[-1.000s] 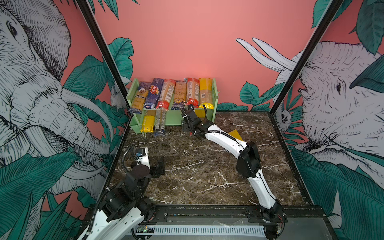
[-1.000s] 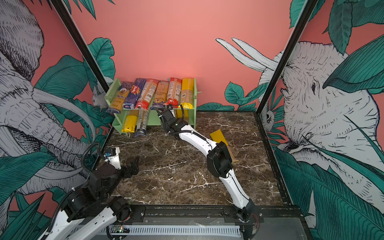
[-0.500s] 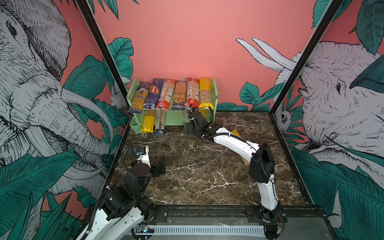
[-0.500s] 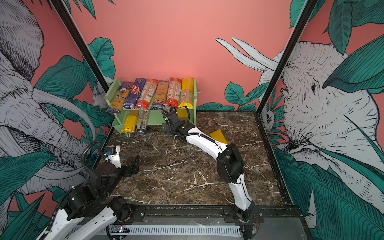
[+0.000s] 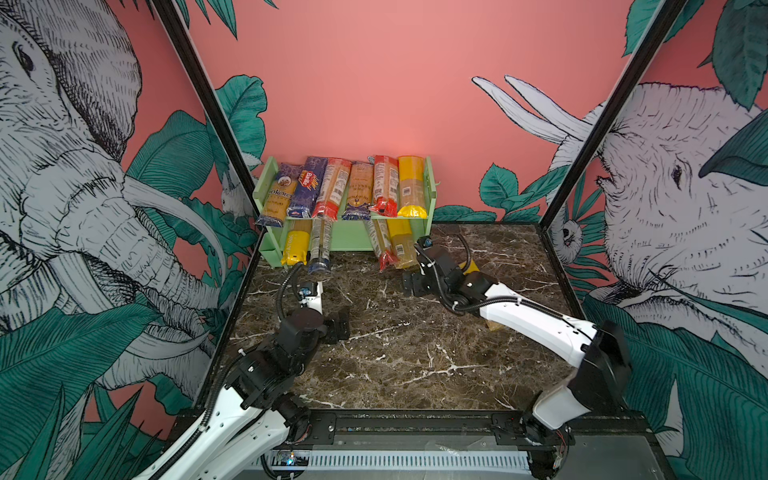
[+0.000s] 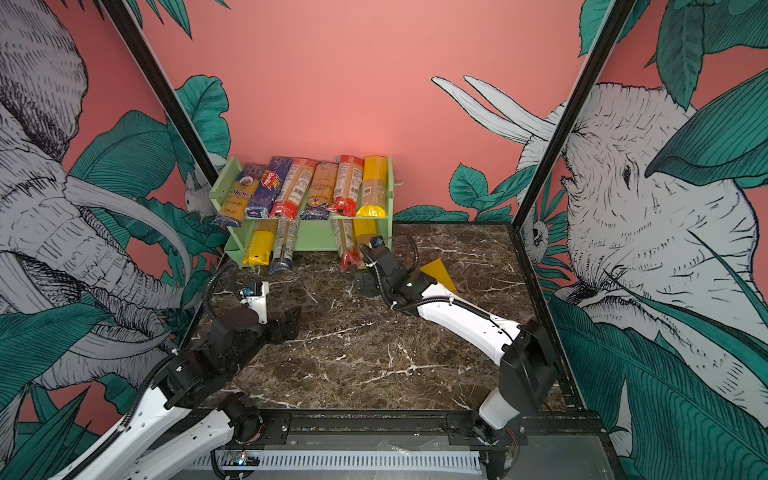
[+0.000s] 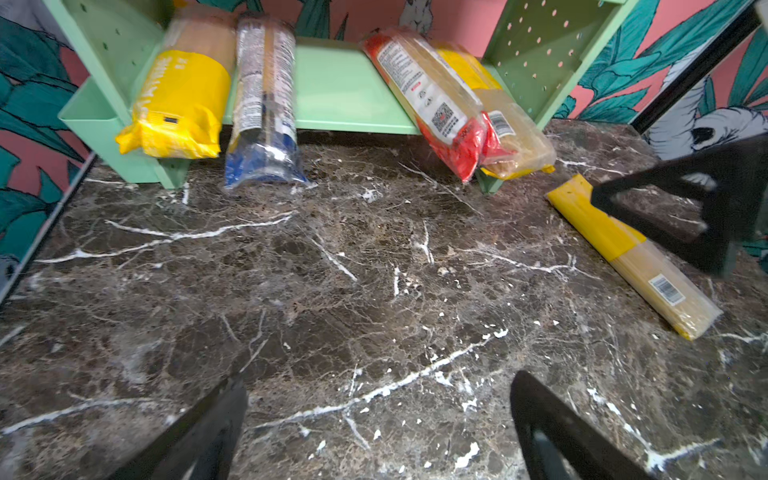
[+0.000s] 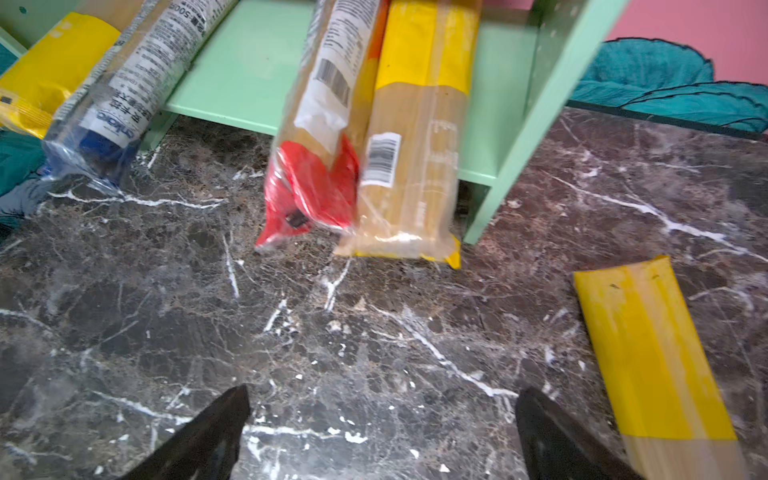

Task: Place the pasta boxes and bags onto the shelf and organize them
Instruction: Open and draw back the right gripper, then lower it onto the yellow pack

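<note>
Pack: I see one yellow-ended pasta pack (image 7: 631, 253) flat on the table (image 5: 395, 353), at 4 o'clock from the shelf (image 5: 349, 239) in both top views; ten others sit on its tiers
Axis: roughly 11 to 5 o'clock
Right gripper (image 8: 382, 395): jaws wide, empty; pack at its 3 o'clock, partly under that arm; I judge this arm nearer
Left gripper (image 7: 379, 382): wide, empty; table's 9 o'clock side
</note>
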`<state>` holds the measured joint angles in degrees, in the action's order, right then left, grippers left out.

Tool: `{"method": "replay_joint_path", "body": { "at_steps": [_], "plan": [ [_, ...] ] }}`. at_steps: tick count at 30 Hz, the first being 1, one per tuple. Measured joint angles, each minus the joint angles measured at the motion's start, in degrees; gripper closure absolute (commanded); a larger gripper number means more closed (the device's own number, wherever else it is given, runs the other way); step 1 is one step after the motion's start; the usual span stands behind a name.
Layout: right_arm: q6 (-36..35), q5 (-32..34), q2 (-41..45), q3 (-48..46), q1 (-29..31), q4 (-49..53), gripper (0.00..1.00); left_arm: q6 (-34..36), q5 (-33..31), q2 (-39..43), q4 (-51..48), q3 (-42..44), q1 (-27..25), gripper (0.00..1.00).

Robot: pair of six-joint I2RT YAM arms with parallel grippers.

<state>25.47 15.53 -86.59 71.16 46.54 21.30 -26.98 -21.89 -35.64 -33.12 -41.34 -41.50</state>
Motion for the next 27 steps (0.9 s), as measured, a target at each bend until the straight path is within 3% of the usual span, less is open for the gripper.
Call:
{"method": "replay_joint_path", "body": {
  "at_steps": [5, 11, 19, 27],
  "plan": [
    [1.46, 1.90, 9.53, -12.09, -4.83, 1.05, 0.01, -0.90, 2.56, -6.80, 4.85, 0.28, -1.27, 0.01],
    [5.66, 2.67, 15.78, -22.12, -13.73, 3.04, 0.01, -1.11, 2.54, -15.39, 9.27, 0.00, -6.67, 0.01],
    [9.60, 2.36, 14.56, -27.93, -25.18, 2.80, 0.01, -0.81, 0.26, -26.93, 12.72, -4.85, -14.84, 0.01],
    [10.27, -2.19, 9.70, -30.73, -32.41, -0.50, 0.01, -0.61, -0.15, -29.27, 14.38, -5.57, -15.96, 0.01]
  ]
}}
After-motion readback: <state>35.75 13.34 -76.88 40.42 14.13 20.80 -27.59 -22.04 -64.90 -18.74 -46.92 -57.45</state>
